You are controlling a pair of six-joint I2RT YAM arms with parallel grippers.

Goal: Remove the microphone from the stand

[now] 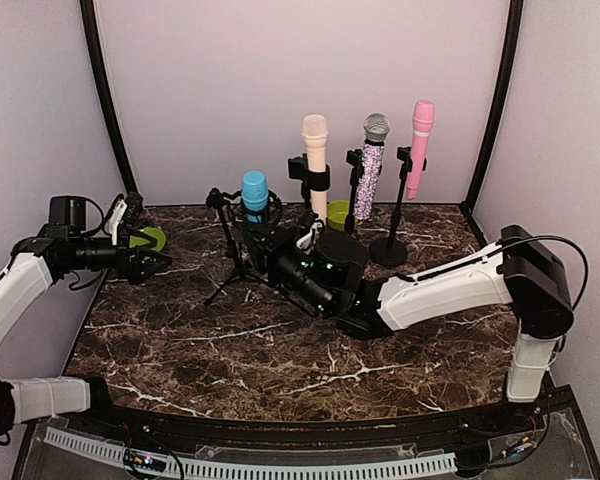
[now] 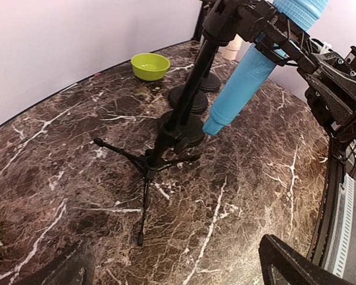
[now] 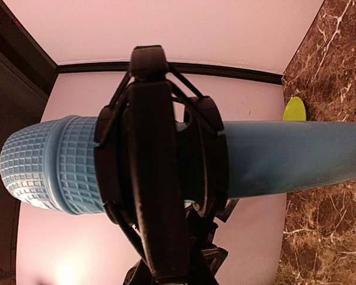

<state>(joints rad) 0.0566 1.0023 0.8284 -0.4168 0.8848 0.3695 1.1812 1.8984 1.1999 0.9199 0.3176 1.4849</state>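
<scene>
A blue microphone (image 1: pixel 254 190) (image 2: pixel 242 86) (image 3: pixel 285 157) sits tilted in the black clip of a tripod stand (image 1: pixel 230 262) (image 2: pixel 177 122) at the table's middle back. My right gripper (image 1: pixel 268 238) (image 3: pixel 166 154) reaches in from the right and is shut on the clip that holds the blue microphone. The clip's black ring (image 3: pixel 154 196) crosses the microphone's body just behind its gridded head. My left gripper (image 1: pixel 150 256) (image 2: pixel 178 270) hovers open near the left edge, well apart from the stand, with only marble between its fingertips.
Cream (image 1: pixel 315 150), glittery silver (image 1: pixel 372 160) and pink (image 1: pixel 420 145) microphones stand on round-base stands along the back. One green bowl (image 1: pixel 150 238) lies beside my left gripper, and another green bowl (image 1: pixel 337 214) (image 2: pixel 151 65) lies behind the stands. The tripod's legs (image 2: pixel 143 196) spread over the marble table (image 1: pixel 280 350).
</scene>
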